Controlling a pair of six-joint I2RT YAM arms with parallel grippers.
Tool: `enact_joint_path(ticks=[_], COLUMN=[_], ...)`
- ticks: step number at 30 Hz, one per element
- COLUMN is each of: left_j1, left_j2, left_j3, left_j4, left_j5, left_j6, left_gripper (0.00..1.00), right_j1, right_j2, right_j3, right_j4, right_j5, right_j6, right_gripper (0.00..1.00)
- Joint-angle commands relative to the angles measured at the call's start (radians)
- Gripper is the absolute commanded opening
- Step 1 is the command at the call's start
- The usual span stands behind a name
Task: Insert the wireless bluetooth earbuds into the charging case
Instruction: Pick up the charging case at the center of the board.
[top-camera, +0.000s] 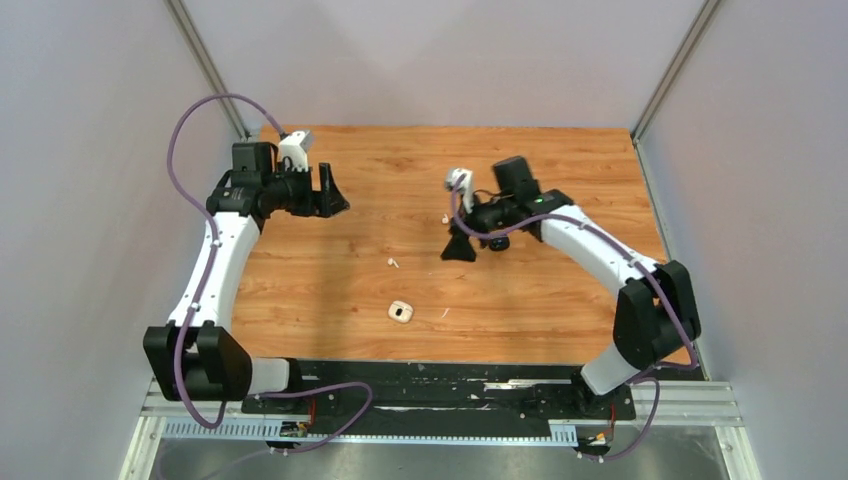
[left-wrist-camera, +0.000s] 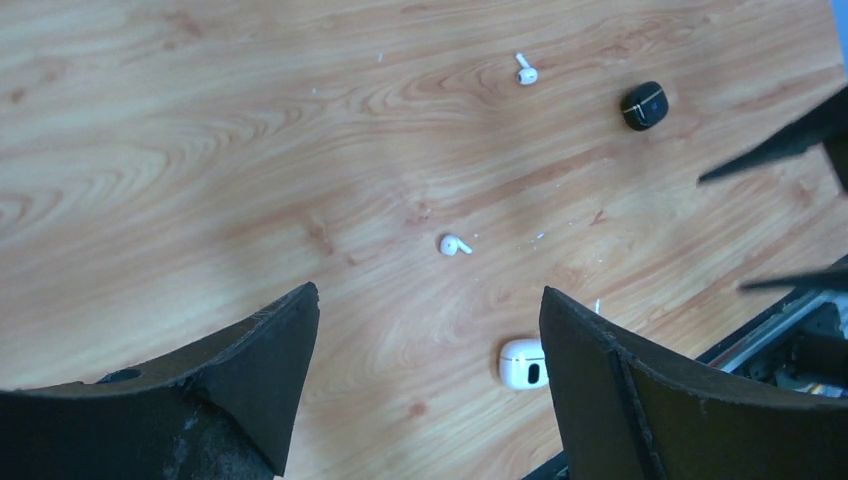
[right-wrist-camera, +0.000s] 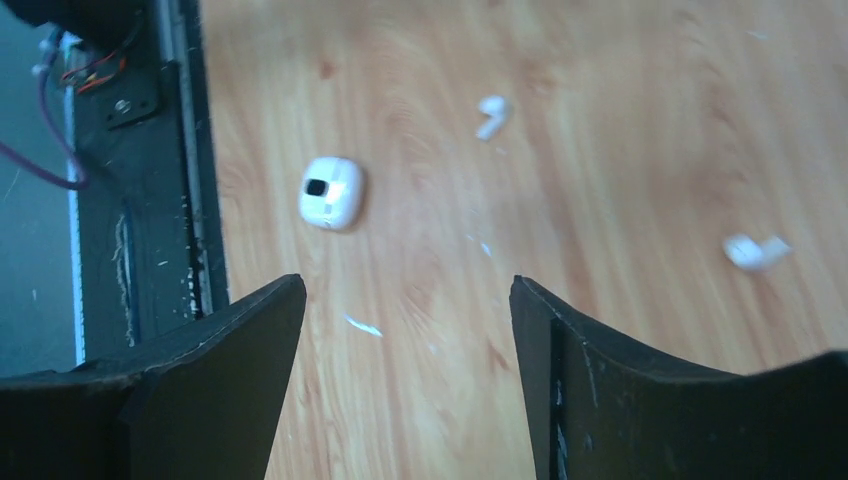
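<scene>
A white charging case (top-camera: 401, 312) lies shut near the table's front edge; it also shows in the left wrist view (left-wrist-camera: 524, 363) and the right wrist view (right-wrist-camera: 331, 192). One white earbud (top-camera: 393, 264) lies behind it, another (top-camera: 445, 219) farther back right; the left wrist view shows both, the nearer (left-wrist-camera: 455, 245) and the farther (left-wrist-camera: 526, 71). A black case (left-wrist-camera: 643, 105) lies beside the farther bud. No black earbuds show. My left gripper (top-camera: 335, 195) is open and empty, raised at back left. My right gripper (top-camera: 460, 245) is open and empty above the table's middle.
A thin white sliver (top-camera: 445, 312) lies right of the white case. The black base rail (top-camera: 440, 385) runs along the table's near edge. Grey walls close in the wooden table (top-camera: 560, 160) on three sides.
</scene>
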Motion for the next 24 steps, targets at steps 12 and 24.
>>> enact_joint_path(ticks=[12,24], left_j1=[0.129,0.143], left_j2=[-0.268,-0.379], left_j3=[-0.2,-0.308], left_j4=[0.085,0.062], left_j5=[-0.234,-0.246], left_j6=[-0.457,-0.502], left_gripper=[0.87,0.88], right_j1=[0.476,0.597], right_j2=[0.155,0.252], right_j3=[-0.065,-0.093], right_j4=[0.215,0.319], right_j5=[0.461,0.694], right_j6=[0.218,0.299], right_gripper=[0.86,0.9])
